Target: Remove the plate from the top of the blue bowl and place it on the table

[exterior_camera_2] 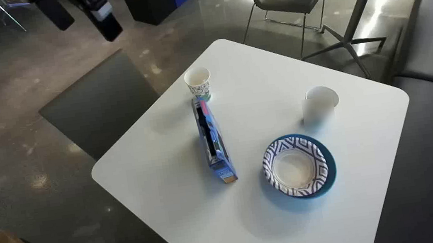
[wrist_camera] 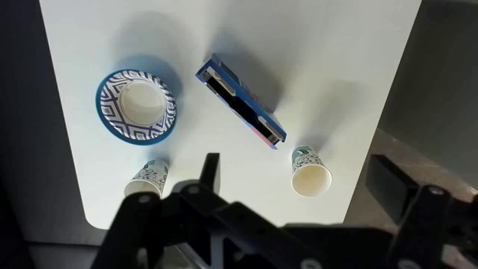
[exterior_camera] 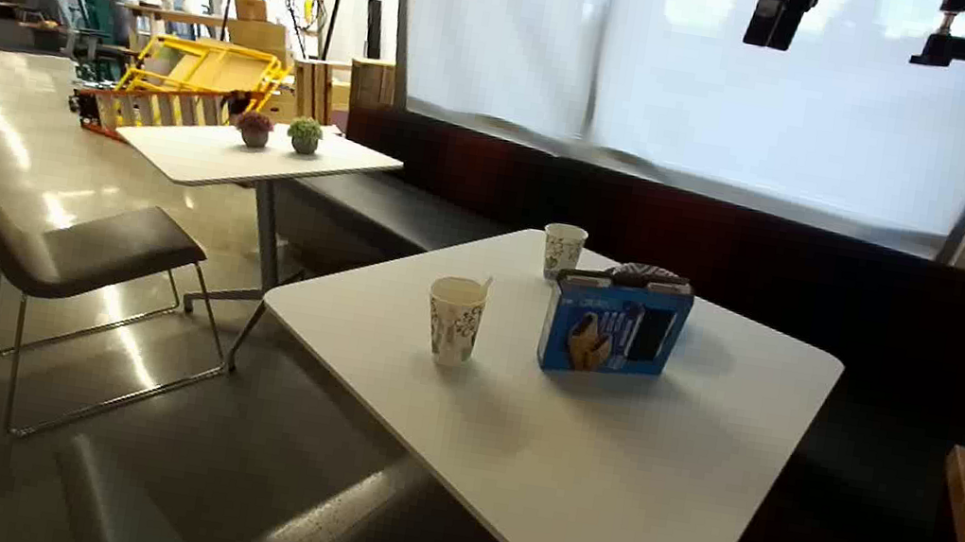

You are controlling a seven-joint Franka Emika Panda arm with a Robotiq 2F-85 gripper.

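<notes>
The plate is a shallow round white dish with a dark blue geometric rim (exterior_camera_2: 294,168). It sits on top of the blue bowl (exterior_camera_2: 331,167), slightly off centre. In the wrist view the plate (wrist_camera: 143,102) is at upper left, with the blue bowl's rim (wrist_camera: 143,142) showing around it. In an exterior view only the plate's far edge (exterior_camera: 650,270) shows behind a box, and the bowl is mostly hidden. Both stand on the white table (exterior_camera_2: 256,233). My gripper (wrist_camera: 301,177) is open and empty, high above the table; it also shows in both exterior views (exterior_camera: 769,35) (exterior_camera_2: 86,27).
A blue box (exterior_camera: 612,329) stands upright beside the bowl. A patterned paper cup (wrist_camera: 308,164) stands near one end of the box. Another paper cup (wrist_camera: 151,173) is close to the bowl. A chair (exterior_camera_2: 101,103) and a dark bench (exterior_camera: 415,213) border the table.
</notes>
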